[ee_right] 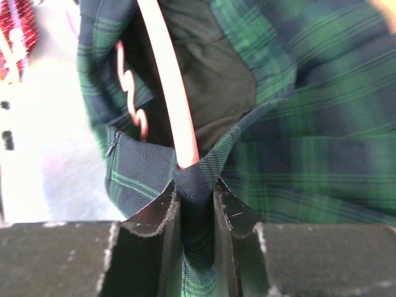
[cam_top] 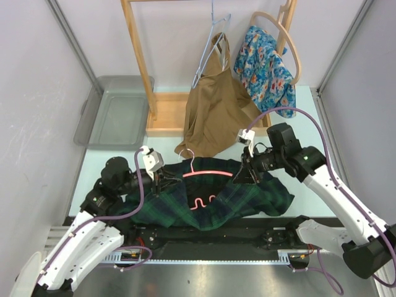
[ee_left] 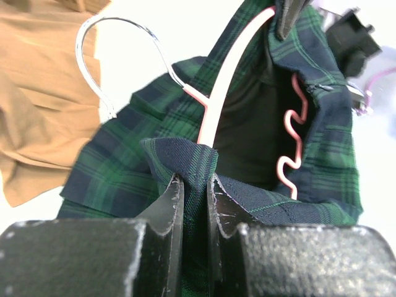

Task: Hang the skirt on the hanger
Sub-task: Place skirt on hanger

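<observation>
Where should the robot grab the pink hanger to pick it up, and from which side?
Take the pink hanger by the neck just under its silver hook, coming down from above. The hook sticks out of the plaid skirt, bare, while both shoulder ends are tucked inside the waistband that the left claw and right claw pinch.

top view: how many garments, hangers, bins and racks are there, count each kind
garments: 3 (plaid skirt, tan garment, floral garment)
hangers: 3 (pink hanger, wire hanger, wooden hanger)
bins: 1 (grey bin)
racks: 1 (wooden rack)
total: 8
</observation>
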Robot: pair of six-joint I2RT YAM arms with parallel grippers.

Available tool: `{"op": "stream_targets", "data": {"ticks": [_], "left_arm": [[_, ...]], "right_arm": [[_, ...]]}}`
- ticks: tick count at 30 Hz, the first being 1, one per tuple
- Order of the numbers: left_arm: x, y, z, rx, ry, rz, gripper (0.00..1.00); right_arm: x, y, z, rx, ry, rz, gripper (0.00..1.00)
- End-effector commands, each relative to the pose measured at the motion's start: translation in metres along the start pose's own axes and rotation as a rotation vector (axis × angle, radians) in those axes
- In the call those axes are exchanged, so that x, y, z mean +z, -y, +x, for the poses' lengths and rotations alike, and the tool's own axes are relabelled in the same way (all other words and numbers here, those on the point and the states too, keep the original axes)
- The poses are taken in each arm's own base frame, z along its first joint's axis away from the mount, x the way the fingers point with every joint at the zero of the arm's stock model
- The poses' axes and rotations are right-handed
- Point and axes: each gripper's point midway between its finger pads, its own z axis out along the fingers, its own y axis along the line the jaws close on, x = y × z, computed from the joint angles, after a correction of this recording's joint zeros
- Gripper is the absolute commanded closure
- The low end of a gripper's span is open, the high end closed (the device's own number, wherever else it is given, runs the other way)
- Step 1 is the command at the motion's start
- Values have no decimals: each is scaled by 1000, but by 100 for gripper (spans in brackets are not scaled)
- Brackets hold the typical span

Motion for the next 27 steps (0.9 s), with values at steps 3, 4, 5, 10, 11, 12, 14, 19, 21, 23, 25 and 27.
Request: {"op": "stream_targets", "data": {"ticks": [3,4,5,10,11,12,14,19,21,23,25,27], "left_arm": [[-21,-34,-88,72,258,-275,62],[-25,-40,-93,55,277,-316,52],[-31,-44,-101,54,303,-358,40],[-59,-72,-113,13,378,-580,18],[-60,-72,-111,14,369,-583,15],[-59,-72,-107,3,355,-583,15],[-51,-75,-84,-52,297,-577,14],[-43,-83,-43,-160,261,-608,14],[-41,-89,-28,-198,244,-633,14],[-45,-98,-19,-217,228,-691,14],[-45,-98,-17,-218,222,-693,14],[-46,-97,-23,-208,236,-687,14]], "right_arm": [[-42,11,-59,-172,269,282,100],[-49,15,-66,-190,303,334,100],[-60,11,-72,-218,341,362,100],[-82,12,-83,-268,402,466,100],[-86,11,-85,-277,412,473,100],[-89,9,-87,-284,422,478,100],[-94,5,-94,-299,448,483,100],[-105,-6,-104,-322,513,478,100],[-109,-9,-107,-328,535,480,100],[-115,-14,-113,-335,574,483,100],[-126,-24,-120,-364,631,486,100],[-134,-31,-125,-375,668,486,100]]}}
